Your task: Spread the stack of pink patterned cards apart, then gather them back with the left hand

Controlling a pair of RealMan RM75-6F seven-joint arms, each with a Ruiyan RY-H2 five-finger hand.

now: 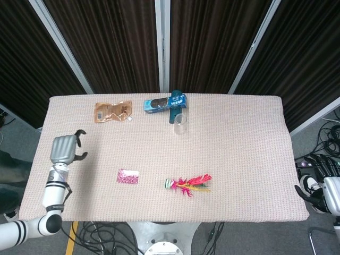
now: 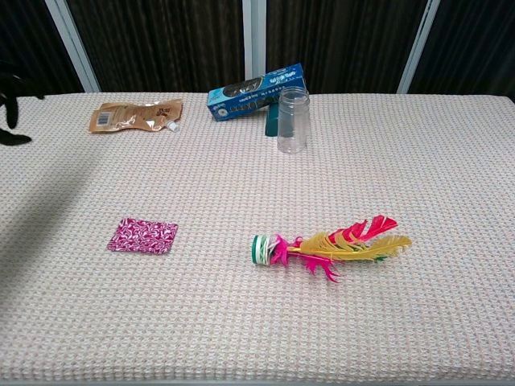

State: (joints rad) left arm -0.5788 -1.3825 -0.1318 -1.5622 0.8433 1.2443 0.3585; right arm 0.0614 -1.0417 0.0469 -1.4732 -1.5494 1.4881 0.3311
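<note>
The pink patterned cards (image 1: pixel 128 176) lie flat on the table as one neat stack, also seen in the chest view (image 2: pixel 143 236) at front left. My left hand (image 1: pixel 66 149) hovers near the table's left edge, well to the left of the cards, fingers apart and holding nothing. Only its dark fingertips (image 2: pixel 10 112) show at the chest view's left border. My right hand (image 1: pixel 322 189) hangs off the table's right side, low and partly cut off; its fingers are too unclear to judge.
A feathered shuttlecock (image 1: pixel 188 184) lies right of the cards. At the back stand a clear glass (image 1: pixel 180 124), a blue box (image 1: pixel 164 103) and a brown pouch (image 1: pixel 112 111). The woven tablecloth (image 1: pixel 239 159) covers the table.
</note>
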